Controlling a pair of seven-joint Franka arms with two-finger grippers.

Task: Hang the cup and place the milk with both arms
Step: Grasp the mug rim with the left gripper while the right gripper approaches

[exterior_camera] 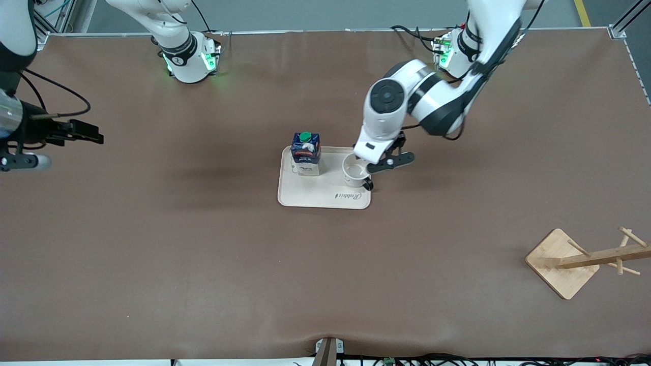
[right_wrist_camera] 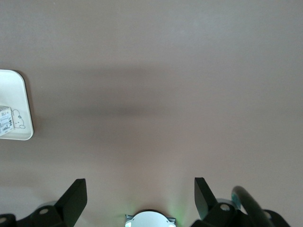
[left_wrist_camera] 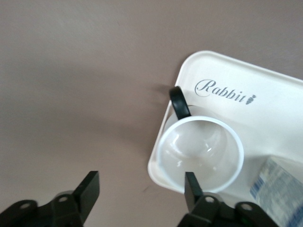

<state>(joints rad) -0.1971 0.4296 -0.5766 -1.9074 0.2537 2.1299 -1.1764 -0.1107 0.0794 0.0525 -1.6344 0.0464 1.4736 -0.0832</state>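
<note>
The left gripper [exterior_camera: 367, 170] hangs over the cup [exterior_camera: 354, 171], jaws spread above its rim, grasp pending. The cup stands on the tray [exterior_camera: 325, 195] beside the milk [exterior_camera: 305, 153]. Next: lower and close squarely. The right gripper [exterior_camera: 81, 131] waits over bare surface, jaws spread.

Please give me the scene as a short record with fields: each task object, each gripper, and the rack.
cup: white cup upright on the tray, at the tray's end toward the left arm, black handle over the tray's edge
milk: milk upright on the same tray, beside the cup
left gripper: left gripper open, both fingers still above the cup
right gripper: right gripper open, waiting over bare table
rack: wooden rack, nothing hanging
</note>
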